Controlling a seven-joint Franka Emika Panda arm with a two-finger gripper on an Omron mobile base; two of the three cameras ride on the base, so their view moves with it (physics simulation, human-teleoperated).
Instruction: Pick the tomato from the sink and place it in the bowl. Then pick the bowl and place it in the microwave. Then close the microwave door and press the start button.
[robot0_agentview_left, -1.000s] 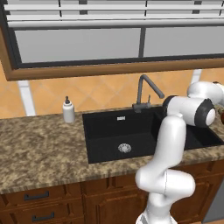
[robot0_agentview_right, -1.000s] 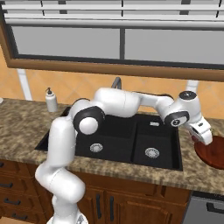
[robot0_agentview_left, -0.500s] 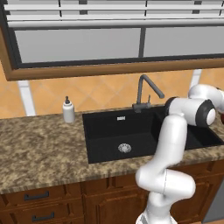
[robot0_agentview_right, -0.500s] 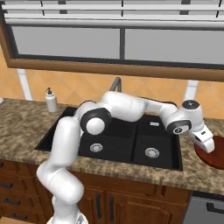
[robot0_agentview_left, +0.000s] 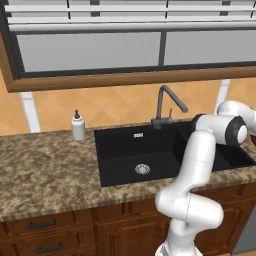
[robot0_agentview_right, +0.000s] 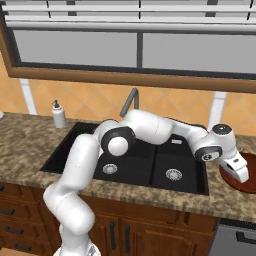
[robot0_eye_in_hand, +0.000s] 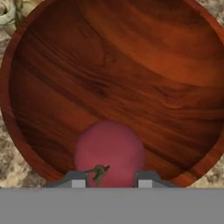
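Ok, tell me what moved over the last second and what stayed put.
The gripper moved slightly right and down, from over the bowl's rim to above the bowl. In the hand view it holds the tomato between its fingers over the bowl. Bowl, faucet and soap bottle stayed put.

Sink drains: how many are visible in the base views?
2. One drain lies in the left basin of the sink, the other drain in the right basin. The arm crosses the sink, so part of its floor is hidden.
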